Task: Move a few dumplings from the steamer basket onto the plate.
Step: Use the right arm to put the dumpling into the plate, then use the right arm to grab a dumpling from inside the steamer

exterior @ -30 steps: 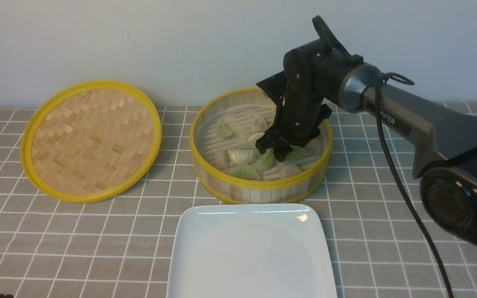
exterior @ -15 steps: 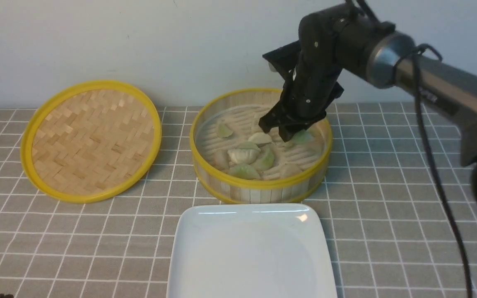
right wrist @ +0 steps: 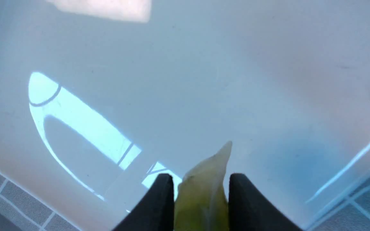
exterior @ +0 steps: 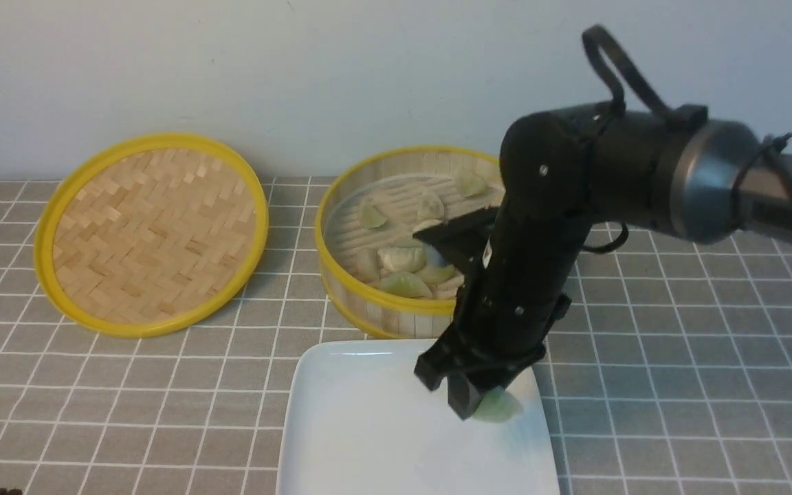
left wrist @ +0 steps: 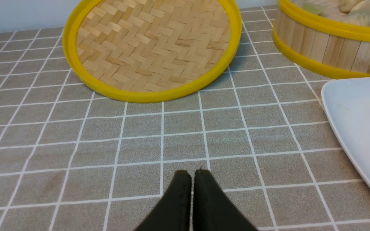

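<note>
The right arm (exterior: 540,261) reaches down over the plate (exterior: 368,426), and the right jaws are pinched narrowly on a pale green dumpling (exterior: 496,407), which fills the gap between them in the right wrist view (right wrist: 201,199). Its pointed tip aims at the glossy white surface. The dumpling hangs over the far right part of the plate, close to the edge, and I cannot tell whether it already touches the surface or sits just above it. The rest of the dumplings (exterior: 403,260) lie in the basket (exterior: 382,302) just behind the plate, and the woven lid (exterior: 152,234) rests well off to the left on the counter (exterior: 162,385). The left jaws are pressed together with nothing between them, held well above bare counter in front of the lid. The main risk from here is probably the drop spot: released this near the edge, a soft, rounded dumpling could slide or tip over the shallow rim and land on the counter. The slick glaze would help it along. It may also cling to one jaw as they part and get dragged away. Pressing lower could squash it or nudge the plate, and the arm is close enough to the basket's near rim to knock it.
</note>
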